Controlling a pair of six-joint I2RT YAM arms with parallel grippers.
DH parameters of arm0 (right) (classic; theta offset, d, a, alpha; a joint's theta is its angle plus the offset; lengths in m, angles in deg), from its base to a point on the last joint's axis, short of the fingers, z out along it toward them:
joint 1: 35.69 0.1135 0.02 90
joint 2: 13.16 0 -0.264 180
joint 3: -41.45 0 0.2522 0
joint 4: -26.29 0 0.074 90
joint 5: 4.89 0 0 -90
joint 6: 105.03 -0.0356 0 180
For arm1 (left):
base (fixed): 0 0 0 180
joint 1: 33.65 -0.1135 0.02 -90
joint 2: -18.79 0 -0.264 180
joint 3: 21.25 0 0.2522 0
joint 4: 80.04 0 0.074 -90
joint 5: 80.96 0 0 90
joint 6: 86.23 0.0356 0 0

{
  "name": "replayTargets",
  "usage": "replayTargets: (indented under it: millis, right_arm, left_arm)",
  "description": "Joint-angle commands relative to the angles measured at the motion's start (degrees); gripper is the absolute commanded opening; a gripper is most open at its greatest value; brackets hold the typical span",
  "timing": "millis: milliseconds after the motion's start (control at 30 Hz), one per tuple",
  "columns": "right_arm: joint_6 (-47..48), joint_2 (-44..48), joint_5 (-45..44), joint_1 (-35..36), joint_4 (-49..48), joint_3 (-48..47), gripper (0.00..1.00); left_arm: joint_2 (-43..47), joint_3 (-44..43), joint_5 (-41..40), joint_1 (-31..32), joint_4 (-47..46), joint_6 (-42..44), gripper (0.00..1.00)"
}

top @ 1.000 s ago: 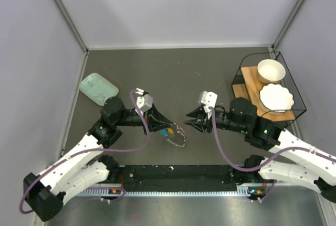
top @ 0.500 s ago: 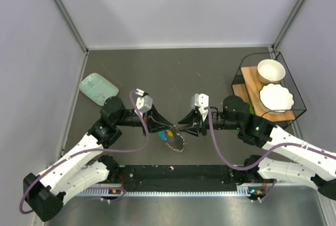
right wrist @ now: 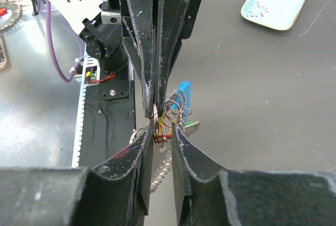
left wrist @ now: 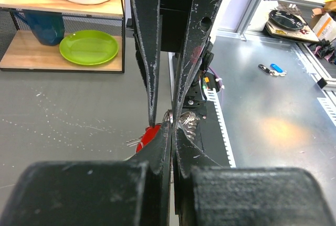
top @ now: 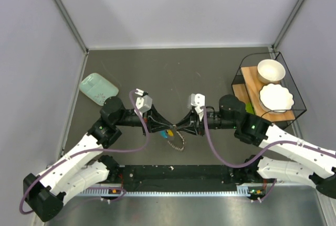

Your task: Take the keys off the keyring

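Two grippers now meet tip to tip over the table (top: 210, 74), near its middle and toward the near edge.

Change noted: a second ago the right gripper (top: 182, 126) stood partly open just to the right of the bunch. It has since travelled left, and its jaws have narrowed around the right side of the bunch. In the right wrist view, wire loops and a red-orange piece sit in the slim gap between its fingers. Whether they are actually pinched cannot be told. The left gripper (top: 167, 125) has not moved and is clamped fully together on the keyring (right wrist: 176, 108).

Assessment: with the ring anchored on the left, the right arm appears to be taking hold of one key, so separation looks about to begin. No key is off yet.

Orientation: the keys (right wrist: 184, 92) cluster at the meeting point. The blue-headed one lies roughly along the left-right line, head toward the left arm. A bead chain (top: 178, 143) trails from the bunch toward the near edge and slightly right, which sets the long axis of the bunch. Whether the chain rests on the table is unclear.
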Motion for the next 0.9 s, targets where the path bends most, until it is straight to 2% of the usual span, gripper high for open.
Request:
replayTargets:
  millis: [0, 67, 267, 333, 400, 567, 600, 633, 867]
  right_arm:
    - [-0.6, -0.7, 1.4, -0.5, -2.2, -0.8, 0.15]
    - [-0.4, -0.9, 1.8, -0.6, -2.3, -0.9, 0.00]
    - [-1.6, -0.1, -2.1, -0.6, -2.6, -1.2, 0.00]
    - [-0.9, -0.2, -4.4, -0.6, 0.7, -2.5, 0.00]
    - [-0.1, -1.4, -6.4, -0.7, 3.9, -5.2, 0.00]
    - [0.9, -5.4, -11.4, -0.6, 16.2, -12.7, 0.00]
    - [1.0, -6.6, -11.3, -0.6, 17.1, -13.6, 0.00]
    - [1.1, -7.2, -10.8, -0.6, 18.0, -14.5, 0.00]
    - [0.6, -13.0, -7.8, -0.6, 27.3, -24.5, 0.00]
  left_arm:
    - [1.4, -2.3, 0.5, -0.1, -3.7, 0.1, 0.00]
    - [1.2, -2.3, 0.4, -0.1, -3.8, 0.2, 0.00]
    - [0.7, -2.7, -3.5, -0.1, 0.7, 3.1, 0.00]
    - [0.3, -4.0, -5.1, -0.1, 4.7, 4.1, 0.08]
    - [-0.4, -5.2, -7.0, -0.1, 8.0, 6.6, 0.28]
    - [-1.5, -9.2, -10.4, -0.1, 17.2, 9.8, 0.38]
    - [-1.5, -9.5, -10.0, -0.1, 17.5, 9.9, 0.48]
    - [-1.5, -9.5, -9.6, -0.2, 17.7, 10.5, 0.51]
    - [-2.3, -10.7, -10.6, -0.1, 19.4, 10.2, 0.52]
